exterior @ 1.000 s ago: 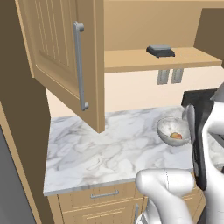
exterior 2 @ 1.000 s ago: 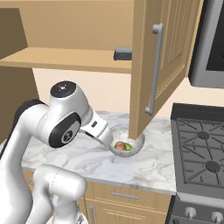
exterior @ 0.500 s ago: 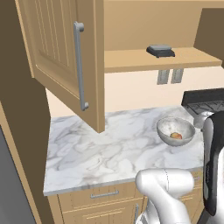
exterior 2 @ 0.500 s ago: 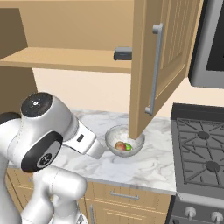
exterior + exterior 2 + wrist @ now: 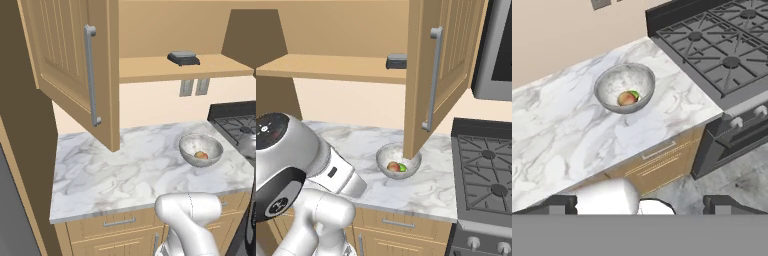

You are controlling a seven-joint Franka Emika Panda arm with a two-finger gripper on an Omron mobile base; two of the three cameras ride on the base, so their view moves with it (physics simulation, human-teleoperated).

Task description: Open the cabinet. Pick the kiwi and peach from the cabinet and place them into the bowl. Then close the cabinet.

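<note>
cabinet (image 5: 75, 65): doors seen open | bowl (image 5: 624, 87): peach (image 5: 626, 98) and green kiwi (image 5: 635, 93) seen inside | gripper (image 5: 639, 205): fingertips spread wide, nothing held

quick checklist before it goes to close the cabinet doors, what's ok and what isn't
1. Peach in the bowl: ok, it lies at the bottom.
2. Kiwi in the bowl: ok, a green fruit sits beside the peach.
3. End effector free: ok, fingers wide apart with nothing between them.
4. Cabinet closed: not ok, both doors stand open.
5. Shelf free of task fruit: ok, just a flat dark block lies on it.
6. Door swing path: cannot tell; in the right base view the right door hangs over the bowl.
</note>
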